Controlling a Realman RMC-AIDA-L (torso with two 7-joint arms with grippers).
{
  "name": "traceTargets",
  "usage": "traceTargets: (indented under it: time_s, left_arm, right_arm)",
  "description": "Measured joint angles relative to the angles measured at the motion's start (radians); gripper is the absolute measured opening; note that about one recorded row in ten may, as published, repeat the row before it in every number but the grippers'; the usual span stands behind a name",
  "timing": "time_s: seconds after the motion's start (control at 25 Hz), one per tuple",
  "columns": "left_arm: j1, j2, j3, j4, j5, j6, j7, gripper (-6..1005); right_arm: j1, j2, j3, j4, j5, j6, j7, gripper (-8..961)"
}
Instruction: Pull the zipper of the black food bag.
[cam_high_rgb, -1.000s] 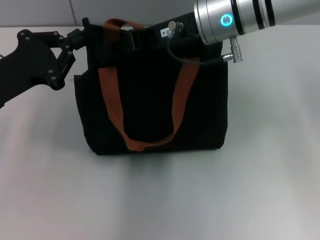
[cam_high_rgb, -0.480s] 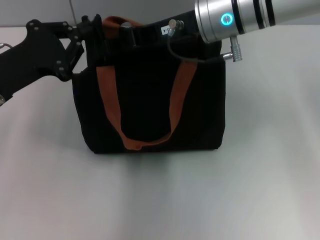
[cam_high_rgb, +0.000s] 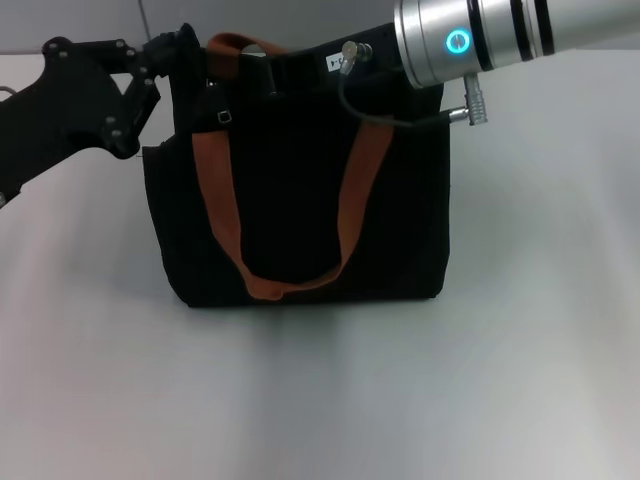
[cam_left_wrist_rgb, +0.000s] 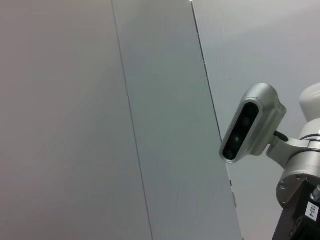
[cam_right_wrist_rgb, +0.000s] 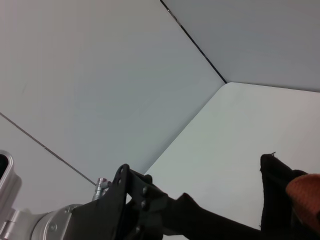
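The black food bag stands upright mid-table, its orange-brown strap handles hanging down the front. My left gripper is at the bag's top left corner, shut on the fabric edge there. It also shows in the right wrist view, reaching toward the bag's corner. My right gripper sits over the bag's top edge, its tip lost against the black fabric. A small silver metal piece shows near the top left. I cannot tell if it is the zipper pull.
The bag stands on a pale grey table with a wall behind. My right arm's silver forearm and its cable cross above the bag's right side. The left wrist view shows only wall panels and my right arm's wrist camera.
My left gripper is still at the bag's top left corner and has moved only slightly. The right arm has barely moved.
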Motion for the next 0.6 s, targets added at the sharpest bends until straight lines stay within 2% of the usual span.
traceTargets:
  time_s: [0.32,0.52,0.6]
  left_arm:
    - [0.0,-0.005,-0.007,0.0,0.0,-0.002,0.0,5]
    - [0.007,-0.003,-0.018,-0.001,0.0,-0.001,0.0,5]
    - [0.008,-0.002,-0.018,-0.003,0.0,0.003,0.0,5]
  right_arm:
    - [-0.009,0.0,-0.001,-0.004,-0.005,-0.002,-0.001,346]
    - [-0.046,0.0,-0.002,-0.055,-0.005,-0.007,-0.013,137]
    - [-0.053,0.0,-0.002,-0.061,-0.002,-0.008,-0.02,102]
